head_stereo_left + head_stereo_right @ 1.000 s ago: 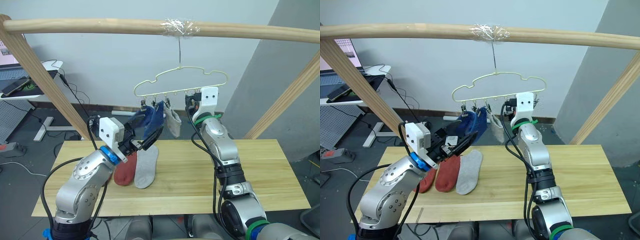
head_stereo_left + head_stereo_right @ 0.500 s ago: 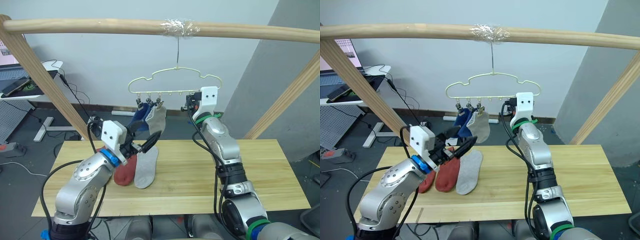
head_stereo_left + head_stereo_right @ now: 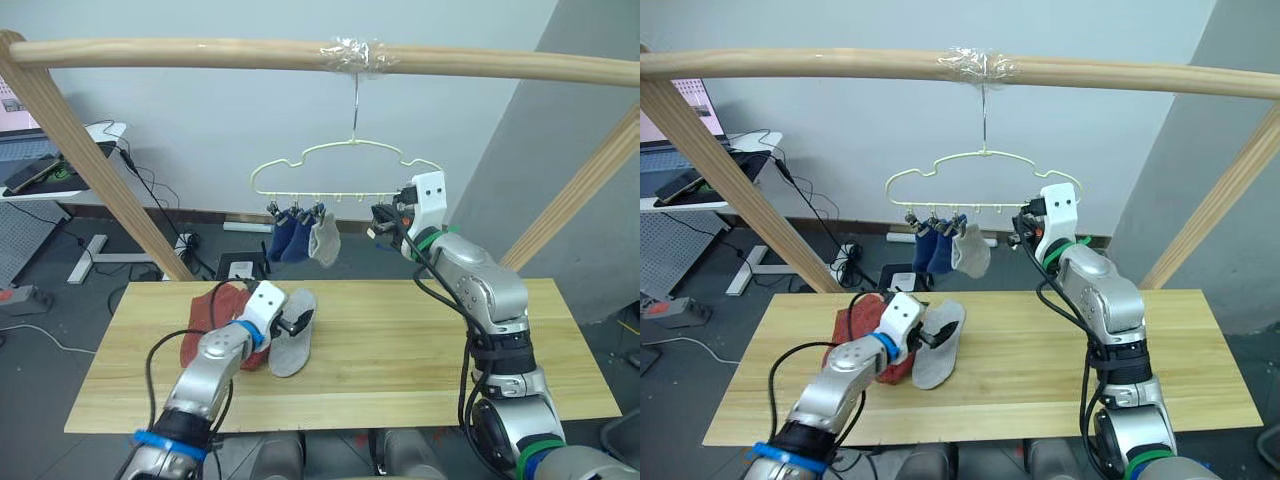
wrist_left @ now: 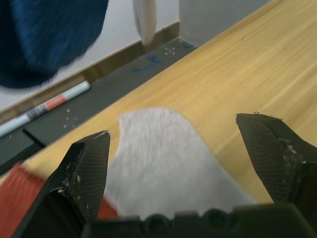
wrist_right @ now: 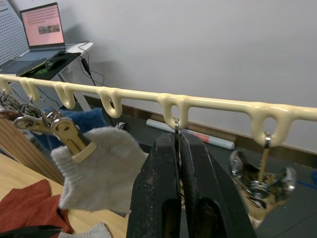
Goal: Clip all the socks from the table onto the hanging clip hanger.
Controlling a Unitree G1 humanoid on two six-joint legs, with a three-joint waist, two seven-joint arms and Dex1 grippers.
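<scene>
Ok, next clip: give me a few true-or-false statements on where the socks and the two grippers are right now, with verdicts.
1. Three socks hang from clips on the thin pale yellow-green wire clip hanger. True: two blue socks and one light grey sock.
2. The left gripper is shut on a rust-red sock. False: it is open, low over the light grey sock lying on the pale wooden table, holding nothing.
3. The right gripper is shut, up at the hanger's bar. True.
4. The table holds only one sock. False: the grey table sock lies beside rust-red fabric.
5. The hanger hangs from the wooden pole. True.
</scene>
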